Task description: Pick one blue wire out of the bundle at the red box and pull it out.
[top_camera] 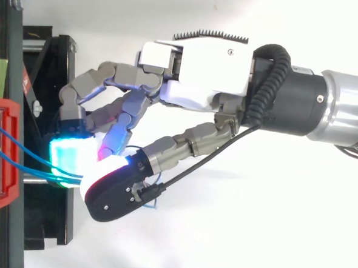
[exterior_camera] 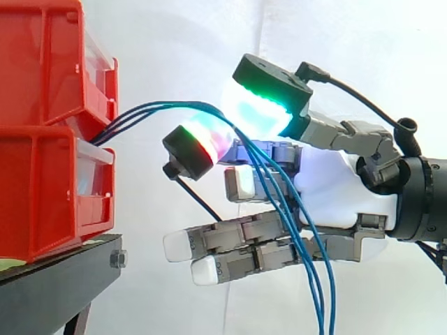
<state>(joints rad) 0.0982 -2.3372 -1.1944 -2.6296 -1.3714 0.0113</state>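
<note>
Side view: level, close. Top view: overhead, close. Shared: red bins (exterior_camera: 49, 195), blue wires (exterior_camera: 150, 108), robot hand (exterior_camera: 328, 174).

The hand (top_camera: 201, 68) has a white shell, grey metal finger links and thick black-backed fingertips (exterior_camera: 262, 112) glowing green, cyan and red, on a black-and-silver wrist (top_camera: 326, 106).

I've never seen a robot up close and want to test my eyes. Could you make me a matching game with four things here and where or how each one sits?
Things:
1. blue wires
2. red bins
3. black stand
4. hand

Descriptions:
A. underneath, carrying the stack
B. reaches in from the right of the side view, glowing pads pinching
C. stacked one on the other at the left
D. leave the gap between the two boxes, arch across, then hang down

Pairs: 1-D, 2-C, 3-A, 4-B
</note>
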